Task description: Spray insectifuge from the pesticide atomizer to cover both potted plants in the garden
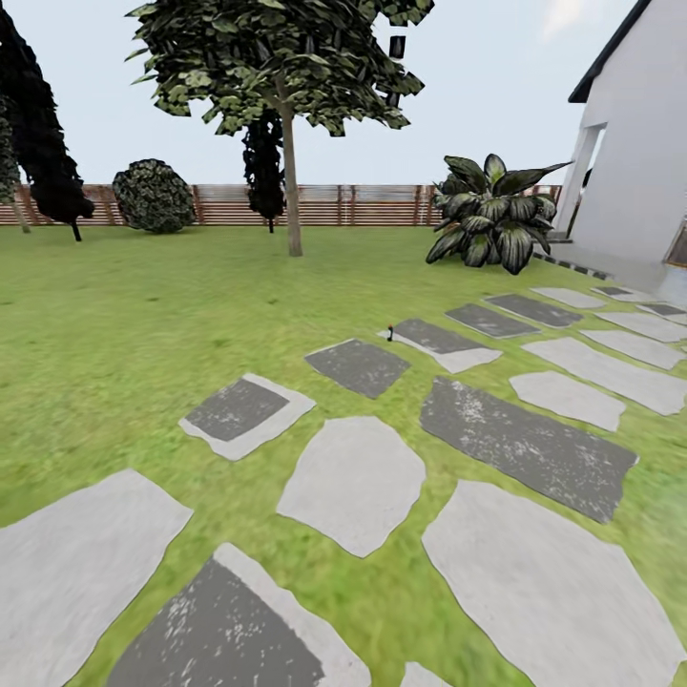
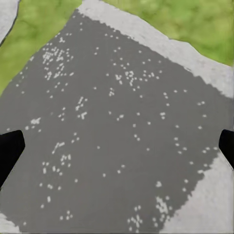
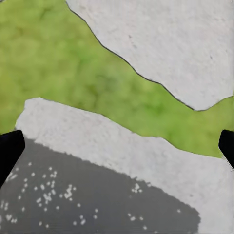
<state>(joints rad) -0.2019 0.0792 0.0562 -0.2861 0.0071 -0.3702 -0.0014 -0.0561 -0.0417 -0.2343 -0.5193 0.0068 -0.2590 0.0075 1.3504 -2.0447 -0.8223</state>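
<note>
Lawn [image 1: 143, 315] open ahead; tree [image 1: 289, 143], plant [image 1: 491, 215] far back.

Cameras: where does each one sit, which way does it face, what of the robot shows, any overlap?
Head view: on the robot's head, facing forward and down over the lawn and stepping stones toward the slatted fence; no arm visible.
Left wrist view: on the left arm, looking down at a dark speckled stepping stone; dark fingertips at both edges.
Right wrist view: on the right arm, looking down at stone and grass; fingertips at both edges.
Shared: both wrist views show speckled stone, jaws wide apart.
</note>
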